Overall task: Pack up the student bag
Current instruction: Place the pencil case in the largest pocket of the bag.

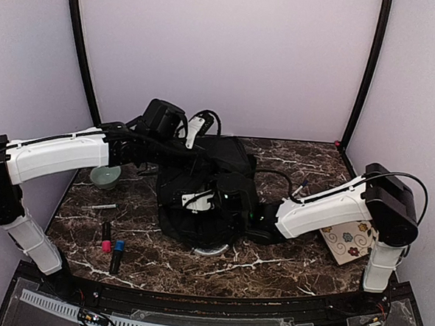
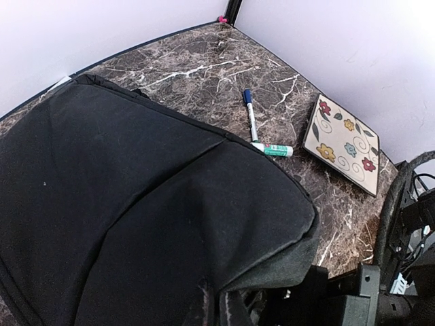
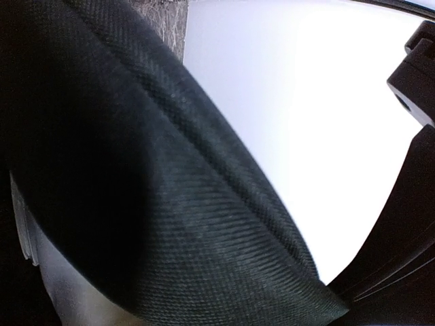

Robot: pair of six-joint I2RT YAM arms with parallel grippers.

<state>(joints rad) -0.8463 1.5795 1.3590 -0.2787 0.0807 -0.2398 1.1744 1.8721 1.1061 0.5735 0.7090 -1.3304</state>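
The student bag (image 1: pixel 202 180), a big black fabric backpack, lies in the middle of the table and fills most of the left wrist view (image 2: pixel 136 204). My left gripper (image 1: pixel 196 130) holds the fabric at the bag's middle. Bag fabric rises in a pinched fold at the bottom of the left wrist view, and the fingertips show there, pinching it. My right gripper (image 1: pixel 199 200) reaches in from the right onto the bag's front part. The right wrist view is filled with black bag fabric (image 3: pixel 149 204), so its fingers are hidden.
A floral notebook (image 1: pixel 349 241) lies at the right and also shows in the left wrist view (image 2: pixel 343 142), next to a blue pen (image 2: pixel 250 114) and a green marker (image 2: pixel 275 150). At the left are a teal bowl (image 1: pixel 104 175), a thin pen (image 1: pixel 99 207), a pink marker (image 1: pixel 106 238) and a blue marker (image 1: pixel 116 255).
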